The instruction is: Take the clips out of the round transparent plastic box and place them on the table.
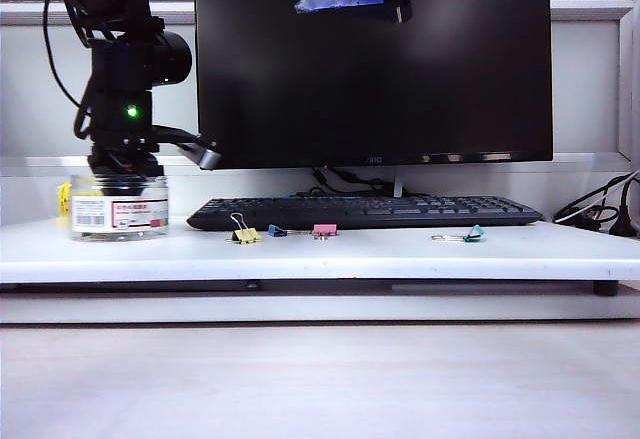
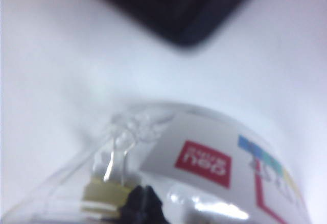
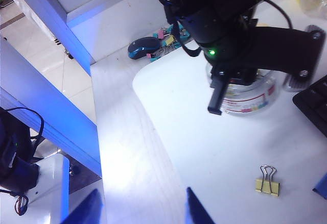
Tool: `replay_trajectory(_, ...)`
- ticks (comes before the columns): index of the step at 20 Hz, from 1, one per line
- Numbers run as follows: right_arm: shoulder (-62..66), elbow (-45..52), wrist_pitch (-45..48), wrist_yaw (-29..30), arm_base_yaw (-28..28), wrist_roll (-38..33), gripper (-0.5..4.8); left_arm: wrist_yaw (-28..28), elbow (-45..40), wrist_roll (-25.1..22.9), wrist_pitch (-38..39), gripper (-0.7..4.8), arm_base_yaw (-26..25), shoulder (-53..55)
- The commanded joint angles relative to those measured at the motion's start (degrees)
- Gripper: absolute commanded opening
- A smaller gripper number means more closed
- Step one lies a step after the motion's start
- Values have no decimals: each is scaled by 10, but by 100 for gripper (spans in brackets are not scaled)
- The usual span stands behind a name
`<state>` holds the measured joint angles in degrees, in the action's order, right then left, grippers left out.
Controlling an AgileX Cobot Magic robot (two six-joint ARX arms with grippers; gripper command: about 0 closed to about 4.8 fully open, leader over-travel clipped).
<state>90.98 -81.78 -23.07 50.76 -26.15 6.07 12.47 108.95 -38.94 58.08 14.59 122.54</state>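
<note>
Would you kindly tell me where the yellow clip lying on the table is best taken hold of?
Grip the raised wire handles of the yellow clip, coming from above. They stand up from its small body, which lies low on the table, and nothing crowds them.

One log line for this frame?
left gripper: in round transparent plastic box, shut on box itself | right gripper: open, raised | table: four clips out

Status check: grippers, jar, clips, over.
Left gripper down in jar, shut on the jar itself. Right gripper open, raised. One yellow clip on table.
</note>
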Motion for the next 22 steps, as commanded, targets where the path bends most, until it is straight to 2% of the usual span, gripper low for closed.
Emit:
replay_trajectory(1,-2,-3,4,4,-1,1,212,20,1,21,13,-6,9,-22)
replay_trajectory(9,-2,-3,5,4,-1,1,212,24,-1,1,5,-6,11,-36)
replay_trajectory(12,-2,-3,3,4,-1,1,212,-26,-1,-14,-3,-3,11,-35)
replay_trajectory(14,-2,-3,1,4,-1,1,212,-33,-1,-16,-5,1,11,-30)
replay_trajectory(15,-2,-3,-1,4,-1,1,212,-33,-2,-16,-6,20,11,-25)
replay_trajectory(16,-2,-3,-2,4,-1,1,212,-31,-2,-15,-4,79,10,-22)
replay_trajectory(17,-2,-3,-3,4,-1,1,212,-28,-2,-15,-1,107,10,-17)
replay_trajectory(22,-2,-3,-7,4,-1,1,212,-18,-3,-15,-6,107,10,-7)
